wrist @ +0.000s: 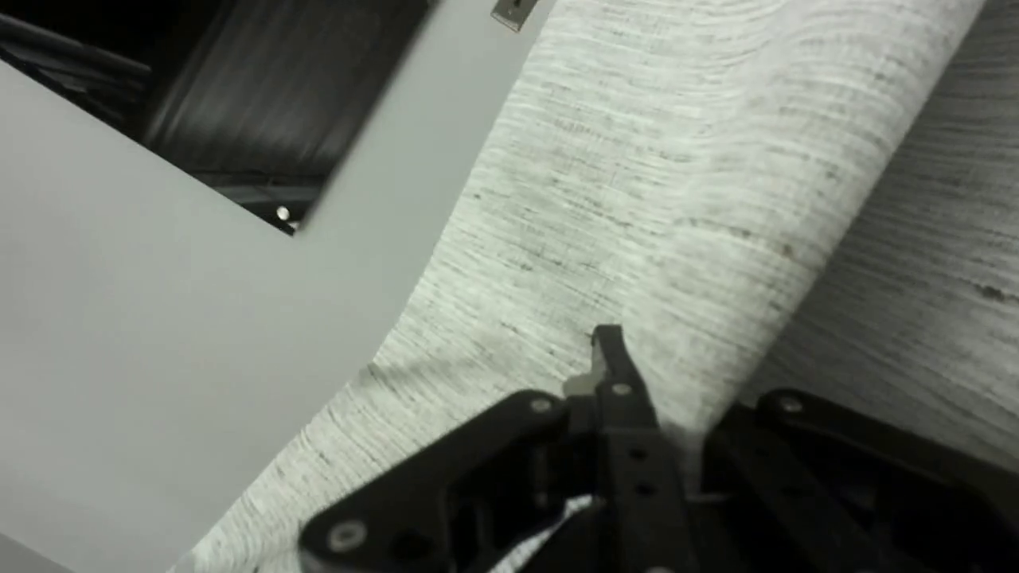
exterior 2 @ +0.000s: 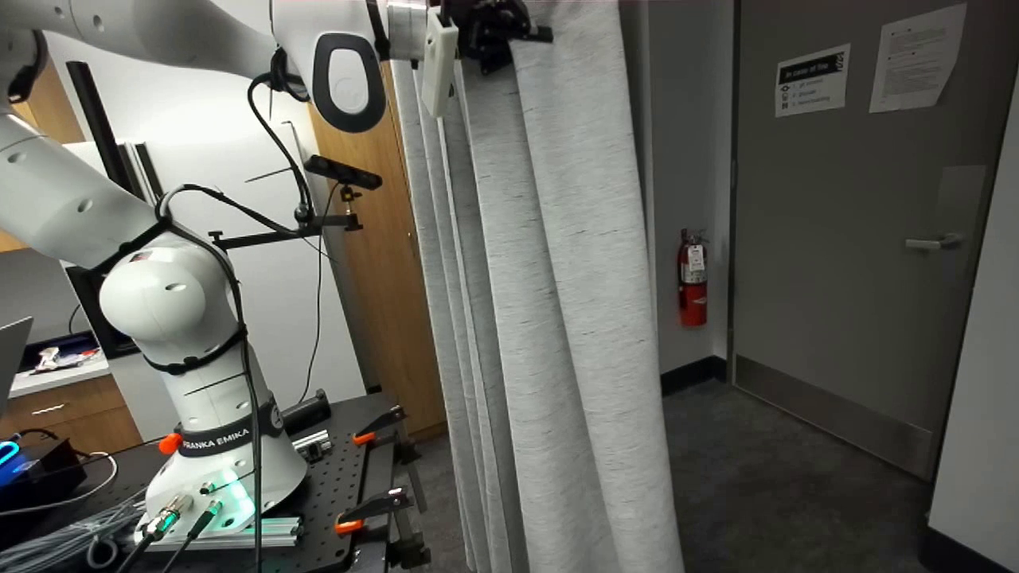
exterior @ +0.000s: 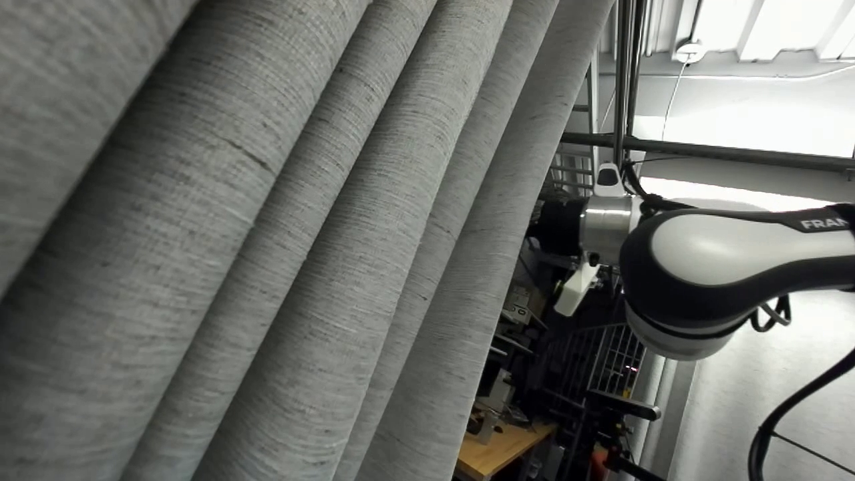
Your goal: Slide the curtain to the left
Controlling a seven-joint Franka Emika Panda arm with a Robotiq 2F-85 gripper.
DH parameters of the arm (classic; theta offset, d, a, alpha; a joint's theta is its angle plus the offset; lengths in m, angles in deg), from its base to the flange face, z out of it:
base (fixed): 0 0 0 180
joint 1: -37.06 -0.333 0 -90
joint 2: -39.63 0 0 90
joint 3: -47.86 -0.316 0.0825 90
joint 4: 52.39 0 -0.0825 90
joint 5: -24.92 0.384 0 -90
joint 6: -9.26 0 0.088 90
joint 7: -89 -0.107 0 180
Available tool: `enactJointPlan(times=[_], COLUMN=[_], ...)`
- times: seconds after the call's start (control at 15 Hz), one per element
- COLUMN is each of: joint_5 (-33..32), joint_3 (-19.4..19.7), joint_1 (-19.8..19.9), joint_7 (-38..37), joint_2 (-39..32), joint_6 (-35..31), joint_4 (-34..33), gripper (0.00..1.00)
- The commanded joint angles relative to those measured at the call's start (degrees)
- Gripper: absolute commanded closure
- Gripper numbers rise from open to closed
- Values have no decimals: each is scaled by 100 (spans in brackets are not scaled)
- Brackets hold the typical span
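Observation:
The curtain is a large light-grey woven drape with deep folds. It fills the left and middle of an exterior view [exterior: 347, 220] and hangs in the middle of an exterior view [exterior 2: 573, 263]. In the wrist view the curtain [wrist: 573, 199] runs diagonally, and a fold of it passes down between the fingers. My gripper [wrist: 637, 366] is shut on this fold; one finger lies in front of the fabric and the other finger's tip is hidden behind it. The gripper [exterior 2: 521, 36] is at the top edge of an exterior view, against the curtain. The gripper [exterior: 558, 226] is partly hidden by the curtain's edge.
A grey door [exterior 2: 844, 255] and a red fire extinguisher [exterior 2: 692, 278] are beyond the curtain. A wooden cabinet [exterior 2: 398, 278] stands behind it. The robot's black table [exterior 2: 342, 446] carries clamps and cables. A camera on a bracket [exterior 2: 342, 172] stands near the arm.

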Motion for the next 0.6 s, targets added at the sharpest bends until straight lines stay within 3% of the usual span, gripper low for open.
enactJointPlan(times=[0.0,0.33,0.4,0.53], joint_5=[-224,-578,-1324,-1836], joint_3=[-439,-521,-532,-458], joint_1=[-269,-925,-759,-753], joint_7=[114,137,-463,-624], joint_2=[602,957,948,877], joint_6=[-60,36,-2,-102], joint_4=[777,963,980,933], gripper=[100,100,100,100])
